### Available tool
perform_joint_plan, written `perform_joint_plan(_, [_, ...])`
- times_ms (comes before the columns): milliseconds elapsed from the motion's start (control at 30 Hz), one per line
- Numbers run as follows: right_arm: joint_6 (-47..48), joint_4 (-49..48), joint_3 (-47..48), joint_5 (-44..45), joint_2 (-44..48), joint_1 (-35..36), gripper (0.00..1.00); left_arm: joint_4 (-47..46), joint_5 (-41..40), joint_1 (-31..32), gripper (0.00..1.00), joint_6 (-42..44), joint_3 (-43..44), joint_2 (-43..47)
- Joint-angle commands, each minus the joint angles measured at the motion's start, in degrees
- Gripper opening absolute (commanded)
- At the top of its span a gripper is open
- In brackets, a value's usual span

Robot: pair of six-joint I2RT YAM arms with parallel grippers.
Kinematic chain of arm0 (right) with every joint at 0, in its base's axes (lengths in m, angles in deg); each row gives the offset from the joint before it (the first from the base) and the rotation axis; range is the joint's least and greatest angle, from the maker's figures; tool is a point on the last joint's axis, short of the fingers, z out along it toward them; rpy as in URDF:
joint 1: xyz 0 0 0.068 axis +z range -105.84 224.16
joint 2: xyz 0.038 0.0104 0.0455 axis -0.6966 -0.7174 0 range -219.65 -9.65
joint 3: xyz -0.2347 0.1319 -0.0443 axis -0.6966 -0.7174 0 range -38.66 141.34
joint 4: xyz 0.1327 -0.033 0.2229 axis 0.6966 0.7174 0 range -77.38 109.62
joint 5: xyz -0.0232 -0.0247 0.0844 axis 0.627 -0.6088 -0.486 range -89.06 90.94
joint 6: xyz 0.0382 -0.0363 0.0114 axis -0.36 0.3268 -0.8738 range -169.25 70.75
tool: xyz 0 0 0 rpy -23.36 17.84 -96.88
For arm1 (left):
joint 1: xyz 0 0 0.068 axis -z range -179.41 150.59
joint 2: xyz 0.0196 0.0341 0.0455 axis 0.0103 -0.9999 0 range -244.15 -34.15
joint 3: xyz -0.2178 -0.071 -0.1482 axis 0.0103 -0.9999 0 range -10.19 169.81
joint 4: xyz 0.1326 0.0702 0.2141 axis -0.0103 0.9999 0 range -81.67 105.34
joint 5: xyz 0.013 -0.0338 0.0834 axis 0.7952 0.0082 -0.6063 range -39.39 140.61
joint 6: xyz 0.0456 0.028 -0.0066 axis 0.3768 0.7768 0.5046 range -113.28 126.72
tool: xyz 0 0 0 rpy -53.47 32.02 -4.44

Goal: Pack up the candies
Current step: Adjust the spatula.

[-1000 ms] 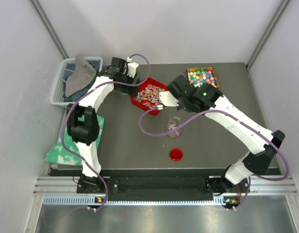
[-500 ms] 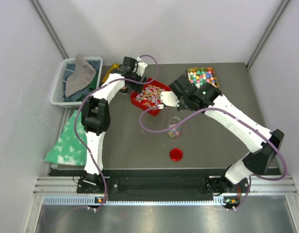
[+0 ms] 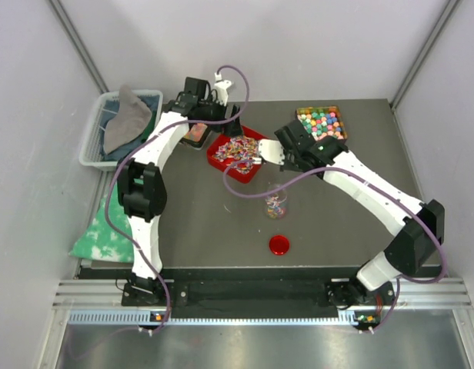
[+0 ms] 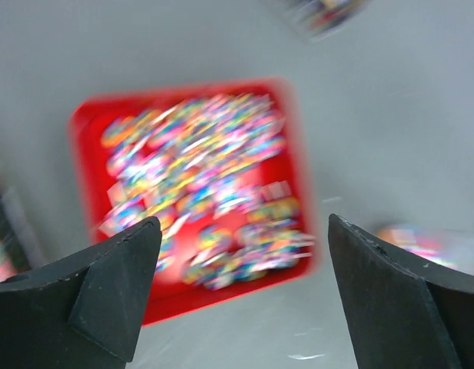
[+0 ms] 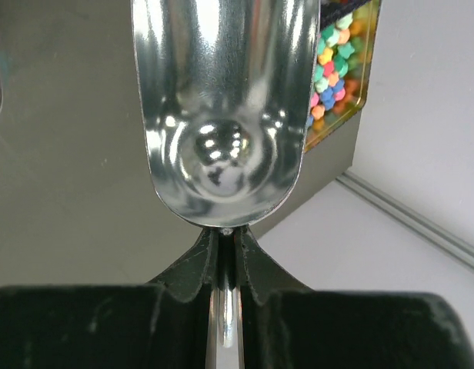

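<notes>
A red tray (image 3: 237, 150) of small mixed multicoloured candies sits at the back centre and shows blurred in the left wrist view (image 4: 195, 192). A tray of round pastel balls (image 3: 322, 121) stands at the back right, also in the right wrist view (image 5: 337, 69). A tray of orange-yellow bits (image 3: 197, 132) lies partly under the left arm. A clear jar (image 3: 275, 201) holds some candies. My left gripper (image 3: 229, 119) (image 4: 243, 231) is open and empty above the red tray's edge. My right gripper (image 3: 279, 152) (image 5: 227, 238) is shut on the handle of an empty metal scoop (image 5: 225, 115), between the tray of pastel balls and the jar.
A red round lid (image 3: 280, 244) lies on the table in front of the jar. A plastic basket (image 3: 95, 138) with a grey cloth stands at the back left. A green cloth (image 3: 98, 231) lies at the left edge. Cables loop over the table middle.
My left gripper has swung back and right, off the orange-yellow tray toward the red tray. My right gripper with the scoop has come down a little.
</notes>
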Motion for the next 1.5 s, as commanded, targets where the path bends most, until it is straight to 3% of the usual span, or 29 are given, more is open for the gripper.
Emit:
perform_joint_plan(0, [-2.90, -9.96, 0.96, -2.04, -0.91, -0.22, 0.00, -6.12, 18.04, 0.30, 0.94, -8.06, 0.19, 5.67])
perform_joint_plan(133, [-3.87, -13.04, 1.75, -1.51, -2.93, -0.22, 0.00, -8.59, 22.72, 1.43, 0.94, -11.95, 0.37, 5.68])
perform_joint_plan(600, [-4.93, -15.68, 4.39, -1.42, -3.64, -0.22, 0.00, -6.39, 15.88, 6.62, 0.94, -9.05, 0.37, 3.66])
perform_joint_plan(933, [-5.11, -12.43, 6.41, -1.86, 2.33, 1.88, 0.00, -5.34, 8.40, 6.98, 0.95, -7.03, 1.42, 2.25])
perform_joint_plan(1467, [-9.06, -9.36, 6.68, -10.74, 6.82, 2.95, 0.00, -4.72, 8.22, 7.15, 0.95, -7.03, 1.16, 1.54])
